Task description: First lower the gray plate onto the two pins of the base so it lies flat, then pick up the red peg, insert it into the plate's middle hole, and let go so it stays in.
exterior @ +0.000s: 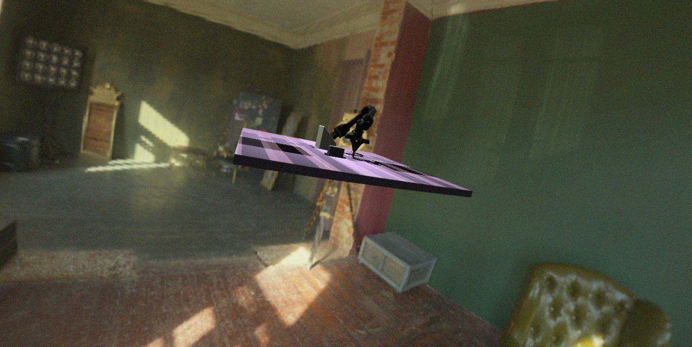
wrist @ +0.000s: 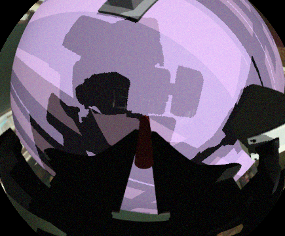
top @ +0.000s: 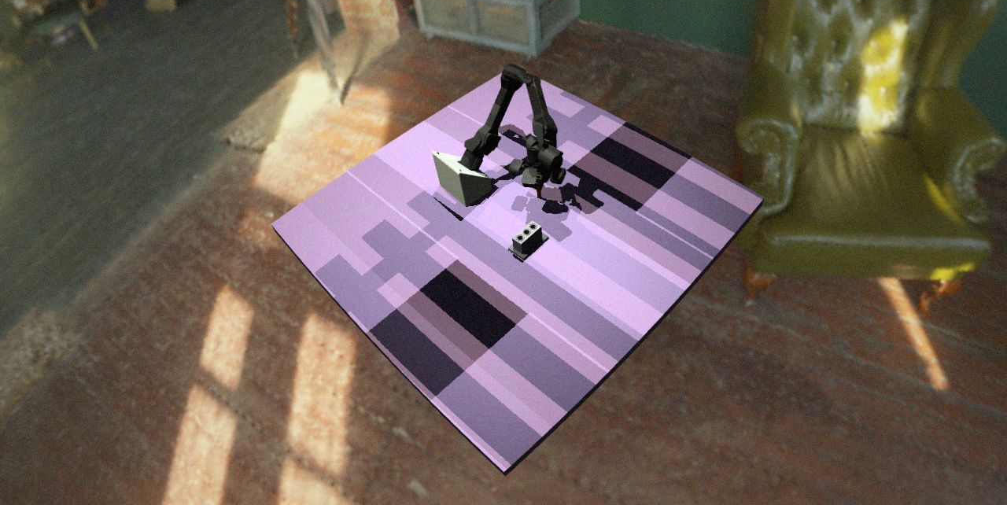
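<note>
Now, pincer (top: 538, 186) (exterior: 354, 152) (wrist: 144, 134) pinched peg (top: 539, 193) (exterior: 353, 155) (wrist: 144, 144) near its end; sloppy aim over plate (top: 528, 233) could have jammed it on hole rim.
</note>
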Robot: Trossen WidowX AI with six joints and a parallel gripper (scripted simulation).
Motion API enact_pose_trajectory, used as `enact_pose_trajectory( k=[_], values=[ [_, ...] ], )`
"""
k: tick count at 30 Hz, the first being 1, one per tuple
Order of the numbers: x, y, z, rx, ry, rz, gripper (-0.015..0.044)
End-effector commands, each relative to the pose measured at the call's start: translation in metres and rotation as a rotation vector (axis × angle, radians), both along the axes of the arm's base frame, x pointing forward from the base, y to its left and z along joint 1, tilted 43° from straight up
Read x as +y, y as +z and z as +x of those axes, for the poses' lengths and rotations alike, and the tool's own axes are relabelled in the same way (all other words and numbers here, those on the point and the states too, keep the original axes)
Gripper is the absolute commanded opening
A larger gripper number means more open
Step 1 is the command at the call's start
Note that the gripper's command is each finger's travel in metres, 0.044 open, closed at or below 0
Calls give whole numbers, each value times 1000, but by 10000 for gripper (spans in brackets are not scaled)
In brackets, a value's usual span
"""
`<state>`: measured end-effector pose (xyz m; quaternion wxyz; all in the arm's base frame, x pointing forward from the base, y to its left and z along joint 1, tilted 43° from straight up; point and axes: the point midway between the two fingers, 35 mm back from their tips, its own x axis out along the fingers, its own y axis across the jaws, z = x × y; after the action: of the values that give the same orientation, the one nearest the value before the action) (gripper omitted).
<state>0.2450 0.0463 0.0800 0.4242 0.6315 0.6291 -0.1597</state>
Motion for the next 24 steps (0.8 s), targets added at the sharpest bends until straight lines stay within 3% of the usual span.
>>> enact_pose_trajectory(
  k=[1, 24],
  values=[
    [-6, 6, 2, -8, -1, -6, 0],
    [-56, 56, -6, -5, -1, -12, 0]
  ],
)
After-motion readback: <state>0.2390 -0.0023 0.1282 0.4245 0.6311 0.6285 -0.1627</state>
